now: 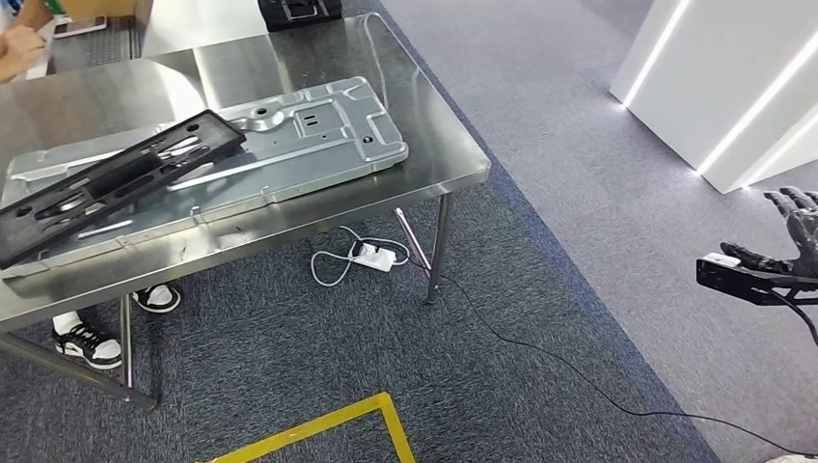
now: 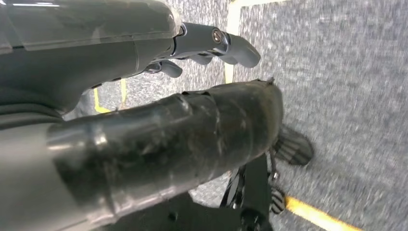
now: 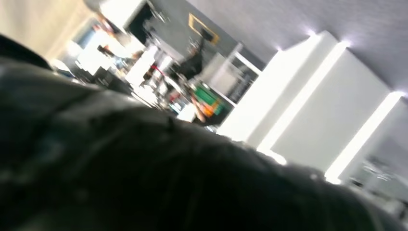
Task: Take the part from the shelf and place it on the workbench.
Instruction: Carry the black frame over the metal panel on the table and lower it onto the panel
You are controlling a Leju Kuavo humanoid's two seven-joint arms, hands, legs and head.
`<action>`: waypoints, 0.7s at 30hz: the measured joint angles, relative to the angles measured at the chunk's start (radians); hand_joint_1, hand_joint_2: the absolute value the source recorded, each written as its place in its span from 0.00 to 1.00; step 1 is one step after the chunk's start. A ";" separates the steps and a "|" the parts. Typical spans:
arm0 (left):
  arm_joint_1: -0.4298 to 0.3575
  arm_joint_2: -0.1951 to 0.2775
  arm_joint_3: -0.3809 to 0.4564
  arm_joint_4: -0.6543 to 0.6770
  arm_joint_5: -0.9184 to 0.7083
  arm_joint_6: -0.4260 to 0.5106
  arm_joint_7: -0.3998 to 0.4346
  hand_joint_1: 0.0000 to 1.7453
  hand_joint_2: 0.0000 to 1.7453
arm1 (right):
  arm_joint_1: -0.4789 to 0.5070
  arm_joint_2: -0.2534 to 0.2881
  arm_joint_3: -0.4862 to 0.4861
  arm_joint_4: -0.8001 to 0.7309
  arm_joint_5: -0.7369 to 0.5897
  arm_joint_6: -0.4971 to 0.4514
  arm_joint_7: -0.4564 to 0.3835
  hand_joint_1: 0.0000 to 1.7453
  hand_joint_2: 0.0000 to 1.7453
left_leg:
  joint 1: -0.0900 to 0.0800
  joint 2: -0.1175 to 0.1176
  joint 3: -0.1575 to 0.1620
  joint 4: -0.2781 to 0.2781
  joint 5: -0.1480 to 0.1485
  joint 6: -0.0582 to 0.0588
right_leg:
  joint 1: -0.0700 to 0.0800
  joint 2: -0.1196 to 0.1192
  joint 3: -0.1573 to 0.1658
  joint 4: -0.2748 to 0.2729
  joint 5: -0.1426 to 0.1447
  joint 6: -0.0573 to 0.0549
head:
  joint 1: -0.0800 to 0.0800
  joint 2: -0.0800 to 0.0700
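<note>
A long black plastic frame part (image 1: 116, 183) lies tilted across a large silver sheet-metal panel (image 1: 299, 135) on the steel workbench (image 1: 444, 169), at the left in the head view. My right hand (image 1: 793, 231) is raised far to the right of the bench, over the grey carpet, with dark fingers spread and nothing in them. The right wrist view is blurred, and a dark mass hides the hand there. My left hand (image 2: 211, 43) hangs over the carpet with its fingers loosely apart, holding nothing.
A person's shoes (image 1: 89, 343) stand under the bench, and a person's hand (image 1: 19, 43) is at its far left corner. A white power strip (image 1: 374, 257) with cables lies by the bench leg. Yellow floor tape (image 1: 328, 424) runs in front. White lit panels (image 1: 723, 87) stand at the right.
</note>
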 joint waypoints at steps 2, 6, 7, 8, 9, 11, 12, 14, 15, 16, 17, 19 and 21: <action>-0.001 0.000 0.000 0.000 -0.002 0.003 0.005 0.00 0.00 | 0.043 -0.006 -0.035 -0.021 -0.002 -0.003 0.000 0.00 0.00 | -0.001 0.023 0.009 -0.002 -0.007 -0.012 | 0.006 0.018 -0.001 -0.004 -0.002 -0.014 | 0.000 0.000; -0.003 0.000 0.000 0.000 0.001 0.014 0.016 0.00 0.00 | 0.104 -0.019 -0.111 -0.055 -0.002 0.002 -0.001 0.00 0.00 | 0.004 -0.043 -0.019 0.084 -0.072 -0.031 | -0.007 0.067 0.007 -0.017 0.002 -0.039 | -0.004 0.000; -0.002 0.000 0.000 0.000 0.003 0.016 0.017 0.00 0.00 | 0.111 -0.019 -0.122 -0.060 -0.002 0.002 -0.001 0.00 0.00 | 0.005 -0.070 -0.051 0.152 -0.106 -0.031 | -0.005 0.080 0.007 -0.017 0.002 -0.043 | -0.004 0.000; -0.001 0.000 0.000 0.000 0.003 0.016 0.018 0.00 0.00 | 0.119 -0.019 -0.129 -0.063 -0.002 0.003 -0.001 0.00 0.00 | 0.006 -0.083 -0.087 0.221 -0.134 -0.031 | -0.003 0.094 0.006 -0.016 0.001 -0.045 | -0.004 0.000; 0.000 0.000 0.000 0.000 0.004 0.017 0.018 0.00 0.00 | 0.128 -0.019 -0.132 -0.066 -0.001 0.003 -0.001 0.00 0.00 | 0.006 -0.089 -0.115 0.272 -0.146 -0.029 | 0.000 0.109 0.006 -0.015 0.001 -0.046 | -0.004 0.000; 0.001 0.000 0.000 0.000 0.004 0.017 0.018 0.00 0.00 | 0.142 -0.019 -0.136 -0.070 -0.001 0.004 -0.001 0.00 0.00 | 0.005 -0.095 -0.120 0.261 -0.109 -0.023 | 0.004 0.141 0.005 -0.010 0.000 -0.047 | -0.004 0.000; 0.002 0.000 0.000 0.000 0.004 0.017 0.018 0.00 0.00 | 0.146 -0.019 -0.139 -0.072 -0.001 0.004 -0.001 0.00 0.00 | 0.004 -0.108 -0.097 0.201 -0.067 -0.016 | 0.006 0.157 0.005 -0.008 -0.001 -0.047 | -0.004 0.000; 0.002 0.002 0.000 0.000 0.004 0.017 0.018 0.00 0.00 | 0.149 -0.019 -0.146 -0.076 -0.001 0.004 -0.001 0.00 0.00 | 0.005 -0.166 -0.046 0.071 -0.005 0.001 | 0.007 0.187 0.003 -0.003 -0.002 -0.044 | -0.003 0.000; 0.001 0.003 0.000 0.000 0.004 0.017 0.018 0.00 0.00 | 0.151 -0.018 -0.148 -0.077 -0.001 0.004 -0.001 0.00 0.00 | 0.005 -0.187 -0.029 0.032 0.007 0.006 | 0.005 0.200 0.000 -0.003 -0.001 -0.039 | -0.003 0.000; -0.001 0.004 0.000 0.000 0.004 0.017 0.018 0.00 0.00 | 0.153 -0.019 -0.148 -0.078 -0.001 0.004 -0.001 0.00 0.00 | 0.003 -0.196 -0.022 0.016 0.007 0.009 | 0.002 0.213 -0.003 -0.003 0.000 -0.032 | -0.003 0.000; -0.003 0.004 0.000 0.000 0.004 0.017 0.018 0.00 0.00 | 0.156 -0.021 -0.149 -0.079 -0.001 0.005 -0.001 0.00 0.00 | 0.001 -0.184 -0.017 0.009 0.008 0.008 | -0.001 0.227 -0.006 -0.006 0.003 -0.024 | -0.004 0.000; -0.005 0.001 0.000 0.000 0.004 0.016 0.016 0.00 0.00 | 0.170 -0.030 -0.158 -0.082 -0.001 0.006 -0.002 0.00 0.00 | 0.001 -0.155 -0.005 -0.009 0.018 0.012 | -0.005 0.216 -0.010 -0.006 0.005 -0.011 | -0.004 0.000; -0.002 -0.001 0.000 0.000 0.007 0.012 0.012 0.00 0.00 | 0.180 -0.038 -0.179 -0.086 -0.002 0.011 -0.004 0.00 0.00 | 0.005 -0.124 0.005 -0.028 0.027 0.018 | -0.004 0.145 -0.035 0.046 -0.027 -0.004 | -0.002 0.000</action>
